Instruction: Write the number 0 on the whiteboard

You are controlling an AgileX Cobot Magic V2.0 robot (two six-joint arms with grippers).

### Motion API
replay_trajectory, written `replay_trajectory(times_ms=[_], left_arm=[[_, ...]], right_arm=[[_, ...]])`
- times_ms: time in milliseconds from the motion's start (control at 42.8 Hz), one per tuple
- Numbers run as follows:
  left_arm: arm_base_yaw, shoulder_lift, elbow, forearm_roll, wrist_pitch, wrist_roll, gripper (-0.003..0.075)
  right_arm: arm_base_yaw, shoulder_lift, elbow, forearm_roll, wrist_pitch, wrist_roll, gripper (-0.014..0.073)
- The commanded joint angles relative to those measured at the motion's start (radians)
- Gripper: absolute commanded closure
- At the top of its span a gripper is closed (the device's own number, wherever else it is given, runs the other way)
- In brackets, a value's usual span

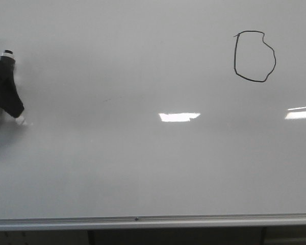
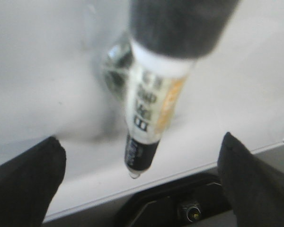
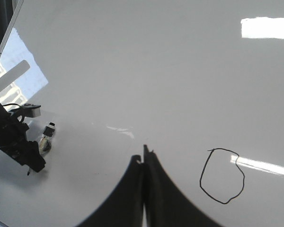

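Glossy whiteboard [image 1: 143, 168], lopsided number 0 [image 1: 254, 56] long axis upright; right claw [image 3: 145, 156] pressed together, left claw [image 1: 4, 92] open by a tip-down marker [image 2: 151, 118].

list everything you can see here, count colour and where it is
whiteboard: one, glossy white-grey, fills nearly the whole front view
rail: one, silver, along the board's lower edge
number 0: one, thin black closed loop, lopsided, upper right of the board
light reflections: two, bright white, mid-height at centre and at the right edge
marker: one, white label with dark cap end, by the left gripper, pointing at the board
left gripper: one, black, far left edge of the front view, open by the marker
right gripper: one, black, fingers pressed together, holding nothing, seen only in its own wrist view
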Motion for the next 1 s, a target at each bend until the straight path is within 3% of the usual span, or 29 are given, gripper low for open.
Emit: replay_trajectory(times_ms=[0, 140, 257, 374, 561, 771, 981], left_arm=[[0.002, -0.125, -0.033, -0.002, -0.010, 0.005, 0.0076], [-0.006, -0.241, -0.033, -0.010, 0.049, 0.005, 0.0113], [-0.023, -0.323, -0.033, -0.010, 0.076, 0.005, 0.0217], [-0.036, -0.393, -0.033, -0.027, 0.116, 0.005, 0.0384], [-0.042, -0.486, -0.033, -0.034, 0.182, 0.005, 0.0729], [-0.042, -0.587, -0.016, -0.034, 0.209, -0.011, 0.0739], [-0.042, -0.820, 0.152, -0.028, 0.080, -0.021, 0.0739]], right_arm=[[0.000, 0.012, -0.025, 0.020, -0.062, -0.001, 0.0662], [0.000, 0.012, -0.025, 0.020, -0.062, -0.001, 0.0662], [0.000, 0.012, -0.025, 0.020, -0.062, -0.001, 0.0662], [0.000, 0.012, -0.025, 0.020, -0.062, -0.001, 0.0662], [0.000, 0.012, -0.025, 0.020, -0.061, -0.001, 0.0662], [0.000, 0.012, -0.025, 0.020, -0.061, -0.001, 0.0662], [0.000, 0.012, -0.025, 0.020, -0.061, -0.001, 0.0662]])
